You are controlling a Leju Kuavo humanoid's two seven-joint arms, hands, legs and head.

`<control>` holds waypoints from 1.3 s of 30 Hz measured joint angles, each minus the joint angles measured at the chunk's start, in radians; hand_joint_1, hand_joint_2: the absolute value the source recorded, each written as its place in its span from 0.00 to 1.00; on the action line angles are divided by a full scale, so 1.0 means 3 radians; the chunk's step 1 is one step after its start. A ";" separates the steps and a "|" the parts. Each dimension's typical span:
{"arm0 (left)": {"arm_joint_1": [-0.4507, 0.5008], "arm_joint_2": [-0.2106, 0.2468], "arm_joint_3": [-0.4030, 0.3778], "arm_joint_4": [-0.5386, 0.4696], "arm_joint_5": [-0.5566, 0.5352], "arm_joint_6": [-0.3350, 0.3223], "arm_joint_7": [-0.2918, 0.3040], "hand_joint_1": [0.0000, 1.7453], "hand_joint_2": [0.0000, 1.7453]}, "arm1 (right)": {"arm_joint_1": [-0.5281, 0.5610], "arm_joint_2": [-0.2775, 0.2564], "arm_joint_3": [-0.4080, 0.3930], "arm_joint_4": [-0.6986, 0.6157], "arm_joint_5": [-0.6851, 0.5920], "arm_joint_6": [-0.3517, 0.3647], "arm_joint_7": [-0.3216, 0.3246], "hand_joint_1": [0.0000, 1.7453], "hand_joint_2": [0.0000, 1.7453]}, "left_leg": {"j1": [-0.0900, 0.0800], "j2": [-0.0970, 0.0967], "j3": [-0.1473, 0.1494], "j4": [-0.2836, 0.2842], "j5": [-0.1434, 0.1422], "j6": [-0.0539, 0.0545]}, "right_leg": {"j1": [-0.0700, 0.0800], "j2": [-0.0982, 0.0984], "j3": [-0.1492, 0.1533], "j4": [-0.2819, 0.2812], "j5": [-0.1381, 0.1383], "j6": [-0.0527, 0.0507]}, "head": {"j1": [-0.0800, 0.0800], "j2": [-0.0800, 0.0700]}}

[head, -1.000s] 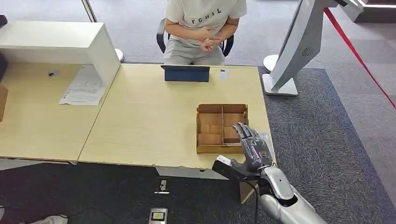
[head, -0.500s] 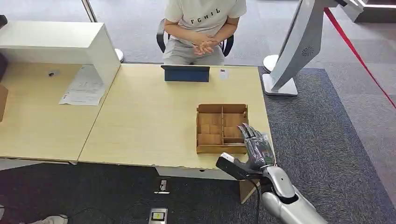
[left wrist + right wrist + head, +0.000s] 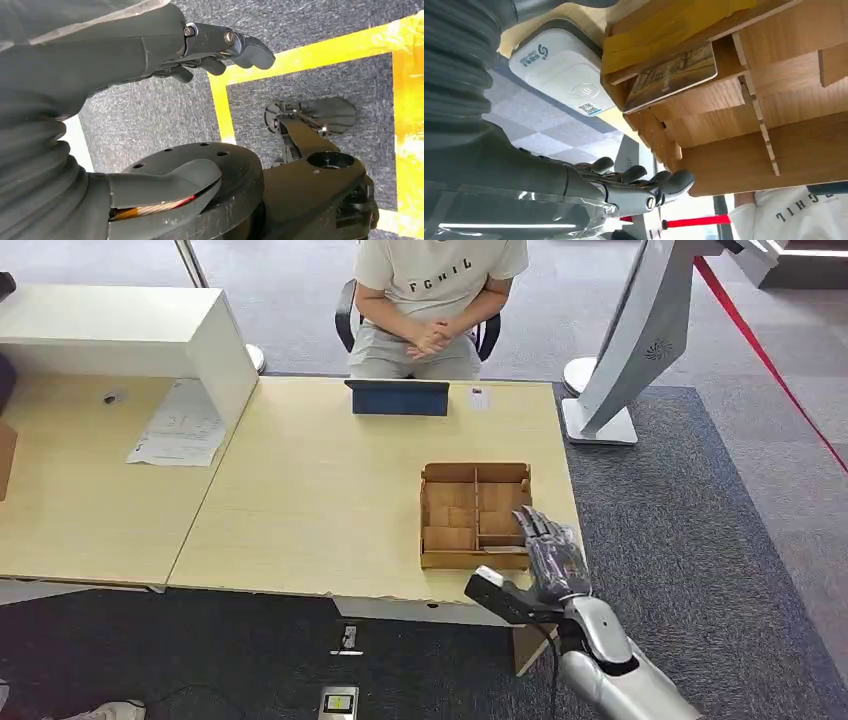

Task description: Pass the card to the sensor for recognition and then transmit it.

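A brown patterned card (image 3: 671, 75) leans on edge in a compartment of the wooden divided box (image 3: 784, 115), at the box's corner nearest the white sensor (image 3: 561, 75). In the head view the box (image 3: 472, 561) sits near the table's right edge. My right hand (image 3: 548, 560) hovers just right of the box's near corner, over the sensor, with its fingers (image 3: 634, 182) spread and nothing in them. My left hand (image 3: 125, 55) hangs over the carpet, its fingers (image 3: 235, 42) loosely extended and holding nothing.
A person (image 3: 435, 300) sits at the far side with clasped hands, behind a blue tablet (image 3: 398, 398) and a small white slip (image 3: 478, 397). Papers (image 3: 180, 425) and a white cabinet (image 3: 130, 330) are on the left. A white kiosk (image 3: 620, 360) stands beyond the table's right edge.
My right hand has drifted slightly right and back, from over the box's near right corner to beside it. The person's clasped hands shifted a little.
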 joint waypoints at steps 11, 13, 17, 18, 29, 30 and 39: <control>-0.0002 0.0000 -0.0010 0.0000 0.0003 -0.0003 0.0003 0.00 1.00 | -0.0012 0.0034 0.0095 -0.0023 0.0061 -0.0001 0.0060 0.00 1.00 | 0.0000 0.0000 0.0000 0.0000 0.0000 0.0000 | 0.0000 0.0000 0.0000 0.0000 0.0000 0.0000 | 0.0000 0.0000; -0.0003 0.0000 -0.0011 0.0000 0.0003 -0.0004 0.0005 0.00 1.00 | -0.0012 0.0043 0.0116 -0.0024 0.0084 0.0000 0.0070 0.00 1.00 | 0.0000 0.0000 0.0000 0.0000 0.0000 0.0000 | 0.0000 0.0000 0.0000 0.0000 0.0000 0.0000 | 0.0000 0.0000; -0.0005 0.0000 -0.0023 0.0000 0.0003 -0.0009 0.0019 0.00 1.00 | -0.0012 0.0060 0.0150 -0.0023 0.0101 0.0009 0.0081 0.00 1.00 | 0.0000 0.0000 0.0000 0.0000 0.0000 0.0000 | 0.0000 0.0000 0.0000 0.0000 0.0000 0.0000 | -0.0001 0.0000; -0.0006 0.0000 -0.0022 0.0000 0.0003 -0.0011 0.0022 0.00 1.00 | -0.0013 0.0062 0.0158 -0.0023 0.0112 0.0009 0.0086 0.00 1.00 | 0.0000 0.0000 0.0000 0.0000 0.0000 0.0000 | 0.0000 0.0000 0.0000 0.0000 0.0000 0.0000 | 0.0000 0.0000; -0.0009 0.0000 -0.0025 0.0000 0.0018 -0.0013 0.0034 0.00 1.00 | -0.0177 0.0131 0.0169 0.0150 0.0089 0.0000 -0.0038 0.00 1.00 | 0.0000 0.0000 0.0000 0.0000 0.0000 0.0000 | 0.0000 0.0000 0.0000 0.0000 0.0000 0.0000 | 0.0000 0.0000; -0.0009 0.0000 -0.0025 0.0000 0.0018 -0.0011 0.0034 0.00 1.00 | -0.0195 0.0144 0.0173 0.0177 0.0080 -0.0001 -0.0047 0.00 1.00 | 0.0000 0.0000 0.0000 0.0000 0.0000 0.0000 | 0.0000 0.0000 0.0000 0.0000 0.0000 0.0000 | -0.0001 0.0000; -0.0009 0.0000 -0.0027 0.0000 0.0058 -0.0001 0.0033 0.00 1.00 | -0.0260 0.0201 0.0225 0.0350 0.0015 -0.0027 -0.0102 0.00 1.00 | 0.0000 0.0000 0.0000 0.0000 0.0000 0.0000 | 0.0000 0.0000 0.0000 0.0000 0.0000 0.0000 | 0.0000 0.0000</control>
